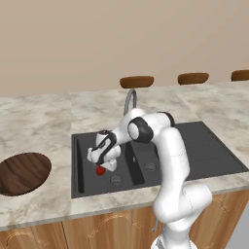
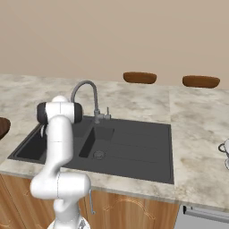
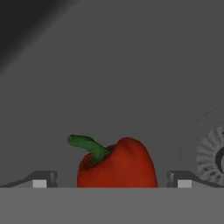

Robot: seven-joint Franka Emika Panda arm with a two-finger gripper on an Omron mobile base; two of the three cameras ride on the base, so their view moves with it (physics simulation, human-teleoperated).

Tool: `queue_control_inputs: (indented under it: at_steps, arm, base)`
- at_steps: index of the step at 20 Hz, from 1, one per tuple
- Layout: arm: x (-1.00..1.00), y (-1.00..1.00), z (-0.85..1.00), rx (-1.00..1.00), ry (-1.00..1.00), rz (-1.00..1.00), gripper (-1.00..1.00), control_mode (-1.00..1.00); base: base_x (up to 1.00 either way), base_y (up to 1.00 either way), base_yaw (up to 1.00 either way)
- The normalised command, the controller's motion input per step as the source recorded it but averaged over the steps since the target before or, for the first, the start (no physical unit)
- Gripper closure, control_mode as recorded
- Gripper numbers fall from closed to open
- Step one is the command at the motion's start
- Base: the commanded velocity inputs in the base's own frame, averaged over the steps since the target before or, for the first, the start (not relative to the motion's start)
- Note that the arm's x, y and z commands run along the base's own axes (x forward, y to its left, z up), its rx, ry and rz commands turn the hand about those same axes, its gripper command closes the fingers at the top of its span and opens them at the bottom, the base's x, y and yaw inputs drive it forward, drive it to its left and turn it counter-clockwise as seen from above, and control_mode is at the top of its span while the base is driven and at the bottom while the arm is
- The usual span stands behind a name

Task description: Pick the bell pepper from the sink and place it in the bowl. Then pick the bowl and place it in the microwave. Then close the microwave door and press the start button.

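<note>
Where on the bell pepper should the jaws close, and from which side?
Grip the bell pepper across its rounded red body, from above, as the open gripper is already set: one fingertip on either side. The green stem leans off to one side, so it is thin and poor to pinch. The sink floor rules out low approaches.
</note>
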Motion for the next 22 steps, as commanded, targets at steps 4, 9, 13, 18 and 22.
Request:
queue_control_inputs:
  at_steps: [4, 9, 13, 18, 22]
  arm:
    - [0.16, 0.02, -0.27, 0.0, 0.0, 0.0, -1.0, -1.0]
    - [-0.19, 0.01, 0.0, 0.0, -0.01, 0.0, 1.0, -1.0]
    - [-0.41, 0.0, 0.18, 0.02, -0.02, 0.01, 1.0, -1.0]
    - [-0.61, -0.01, 0.87, 0.03, -0.1, 0.03, 1.0, -1.0]
    - [-0.54, 0.0, 1.0, 0.0, -0.16, 0.0, 1.0, -1.0]
  base:
    - [0.0, 0.0, 0.0]
    - [0.0, 0.0, 0.0]
    - [0.0, 0.0, 0.0]
    - [0.0, 0.0, 0.0]
    - [0.0, 0.0, 0.0]
